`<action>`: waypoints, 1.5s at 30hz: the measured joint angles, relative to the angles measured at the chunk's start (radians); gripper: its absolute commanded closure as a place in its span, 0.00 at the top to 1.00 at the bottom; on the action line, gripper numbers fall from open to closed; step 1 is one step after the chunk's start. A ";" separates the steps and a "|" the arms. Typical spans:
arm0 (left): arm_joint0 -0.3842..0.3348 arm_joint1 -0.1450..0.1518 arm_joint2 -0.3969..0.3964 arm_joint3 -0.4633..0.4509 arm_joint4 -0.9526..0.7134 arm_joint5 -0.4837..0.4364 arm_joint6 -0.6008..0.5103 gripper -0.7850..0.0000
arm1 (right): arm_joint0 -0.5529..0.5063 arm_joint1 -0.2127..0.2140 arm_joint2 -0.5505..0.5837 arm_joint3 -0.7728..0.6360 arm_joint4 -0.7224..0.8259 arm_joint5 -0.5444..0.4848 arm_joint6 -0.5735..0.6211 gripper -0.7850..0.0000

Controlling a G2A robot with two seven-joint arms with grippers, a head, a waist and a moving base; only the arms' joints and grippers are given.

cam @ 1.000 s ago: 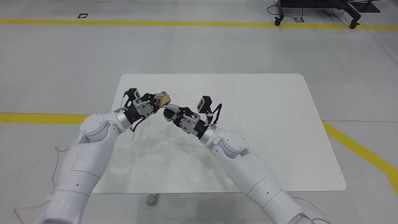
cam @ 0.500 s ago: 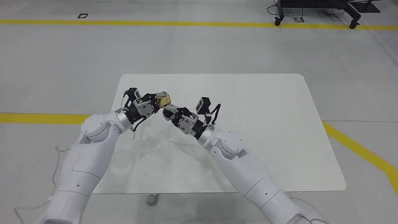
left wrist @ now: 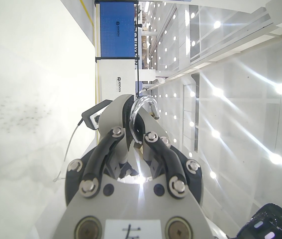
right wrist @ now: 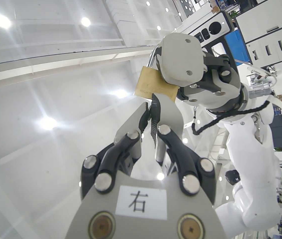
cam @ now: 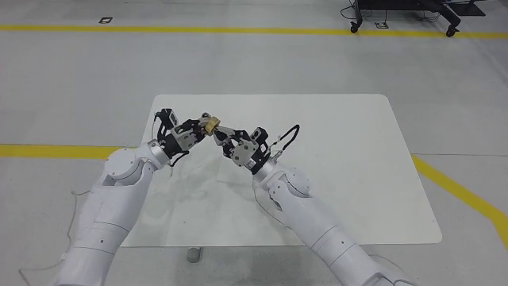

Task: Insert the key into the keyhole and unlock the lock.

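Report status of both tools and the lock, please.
Left tool shut on lock, held above table. Right tool shut at lock's bottom edge; key hidden between its fingers. Nothing in the way.

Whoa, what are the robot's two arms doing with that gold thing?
That gold thing is a padlock. The left tool holds it up in the air above the white table. The right tool is pinched shut, and its tips press against the padlock's bottom edge, where a key goes in. The key itself is hidden between the fingers. From here you cannot tell whether the padlock has popped open yet.
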 measured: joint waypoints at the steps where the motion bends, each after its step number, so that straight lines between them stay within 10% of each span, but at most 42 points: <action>1: 0.000 0.000 -0.002 0.001 -0.003 0.000 0.004 0.00 | 0.003 0.001 0.000 0.000 -0.018 -0.006 0.002 1.00; 17: -0.021 -0.007 0.075 0.015 0.226 0.010 0.120 0.00 | -0.139 0.100 0.225 -0.305 -0.601 -0.125 -0.139 1.00; 23: -0.026 -0.017 0.178 -0.043 0.380 0.081 0.095 0.00 | -0.294 0.137 0.454 -0.557 -0.679 -0.113 -0.250 1.00; 33: -0.195 -0.078 0.395 0.125 0.589 0.191 0.097 0.00 | -0.286 0.136 0.436 -0.544 -0.676 -0.113 -0.241 1.00; 35: -0.231 -0.098 0.429 0.185 0.581 0.193 0.101 0.40 | -0.286 0.136 0.436 -0.544 -0.676 -0.113 -0.241 1.00; 36: -0.245 -0.106 0.438 0.207 0.570 0.196 0.094 0.90 | -0.286 0.136 0.436 -0.544 -0.676 -0.113 -0.241 1.00; 37: -0.258 -0.112 0.446 0.227 0.562 0.199 0.088 1.00 | -0.286 0.136 0.436 -0.544 -0.676 -0.113 -0.241 1.00; 45: -0.342 -0.107 0.394 0.288 0.550 0.193 0.023 1.00 | -0.286 0.136 0.436 -0.544 -0.676 -0.113 -0.241 1.00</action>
